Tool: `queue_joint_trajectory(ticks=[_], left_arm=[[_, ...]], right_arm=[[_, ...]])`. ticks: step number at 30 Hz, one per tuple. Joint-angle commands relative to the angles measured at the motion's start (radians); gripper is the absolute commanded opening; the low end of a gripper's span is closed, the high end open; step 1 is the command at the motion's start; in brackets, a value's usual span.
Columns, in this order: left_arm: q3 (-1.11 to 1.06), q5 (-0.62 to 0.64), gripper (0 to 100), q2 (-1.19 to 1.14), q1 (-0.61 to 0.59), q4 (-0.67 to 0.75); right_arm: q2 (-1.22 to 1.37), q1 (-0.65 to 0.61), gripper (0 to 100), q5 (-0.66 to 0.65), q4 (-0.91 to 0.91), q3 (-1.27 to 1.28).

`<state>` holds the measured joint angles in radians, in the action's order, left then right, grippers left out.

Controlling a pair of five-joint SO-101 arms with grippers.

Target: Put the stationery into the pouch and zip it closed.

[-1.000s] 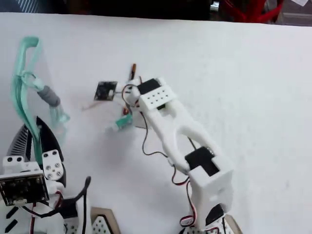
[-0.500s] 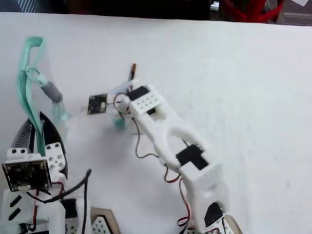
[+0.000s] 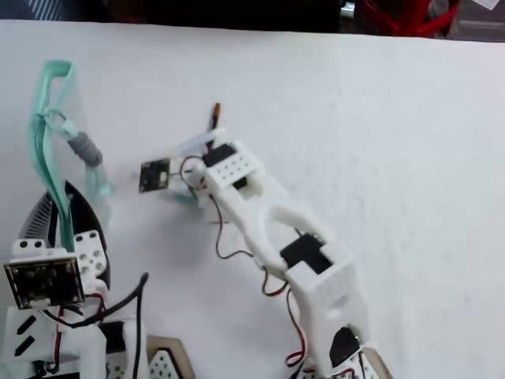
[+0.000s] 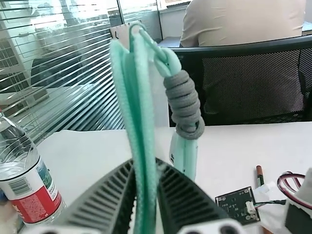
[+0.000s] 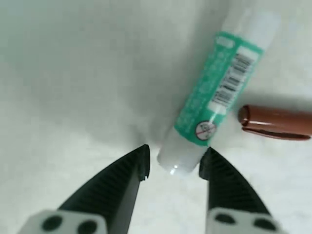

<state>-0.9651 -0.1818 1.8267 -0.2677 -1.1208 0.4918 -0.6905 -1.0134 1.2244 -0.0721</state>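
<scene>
Pouch (image 3: 54,118): one mint-green mesh pouch stands on edge at the left side of the white table (image 3: 379,142), gripped by its zip band in the left gripper (image 4: 145,168), whose two black ribbed fingers (image 4: 109,192) are drawn in narrow against it on either side. One grey coiled cord (image 4: 183,105) hangs from the top of the band. In the high view the left gripper (image 3: 63,225) sits near the table's front edge, the pouch rising away from it.

Two pieces of stationery lie out on the table, well apart from the pouch: one glue stick (image 5: 219,83) with a green label and one brown pen (image 5: 275,122) just beside it. The right gripper (image 5: 175,155) is partly open, the white end of the glue stick lying between its two fingertips. Whether either fingertip touches the stick cannot be told. In the high view the right arm (image 3: 268,229) stretches to mid-table, the pen (image 3: 214,114) just beyond it.

One water bottle (image 4: 22,180) with a red label stands near the left gripper.
</scene>
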Motion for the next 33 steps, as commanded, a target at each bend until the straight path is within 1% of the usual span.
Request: queue_joint_trajectory(ticks=[1, 3, 4, 6, 8, 11, 16, 20, 22, 24, 26, 27, 30, 33], left_arm=[[0.005, -0.006, 3, 0.001, -0.004, 0.038], [0.008, -0.006, 3, 0.001, -0.004, 0.038], [0.008, -0.006, 3, 0.001, -0.004, 0.038], [0.008, -0.006, 3, 0.001, -0.004, 0.038], [0.005, -0.008, 3, 0.001, -0.007, 0.037], [0.005, -0.011, 3, 0.001, -0.008, 0.032], [0.005, -0.006, 3, 0.001, -0.005, 0.032], [0.003, -0.005, 3, 0.001, -0.004, 0.031], [0.003, -0.005, 3, 0.001, -0.004, 0.035], [0.003, -0.005, 3, 0.001, -0.004, 0.037], [0.003, -0.005, 3, 0.001, -0.004, 0.038], [0.003, -0.005, 3, 0.001, -0.002, 0.041], [-0.002, -0.005, 3, 0.001, -0.001, 0.068], [-0.054, -0.003, 3, 0.001, 0.059, 0.124]], right_arm=[[-0.088, -0.054, 31.3, -0.003, 0.054, -0.006], [-0.097, -0.076, 38.2, 0.0, 0.05, -0.009], [-0.101, -0.09, 39.9, 0.012, 0.031, -0.009], [-0.099, -0.108, 39.6, 0.057, -0.016, -0.009], [-0.096, -0.119, 37.3, 0.095, -0.073, -0.003], [-0.067, -0.117, 31.2, 0.135, -0.143, -0.008], [0.044, -0.113, 21.8, 0.13, -0.232, -0.011], [0.087, -0.113, 17.2, 0.13, -0.16, -0.095], [0.113, -0.11, 10.3, 0.13, -0.145, -0.121], [0.13, -0.099, 0.4, 0.13, -0.139, -0.146], [0.128, -0.088, 3.7, 0.13, -0.136, -0.157], [0.12, -0.079, 2.2, 0.13, -0.124, -0.163], [0.031, -0.036, 1.9, 0.138, -0.004, -0.209], [-0.114, 0.018, 1.8, 0.161, 0.101, -0.233]])
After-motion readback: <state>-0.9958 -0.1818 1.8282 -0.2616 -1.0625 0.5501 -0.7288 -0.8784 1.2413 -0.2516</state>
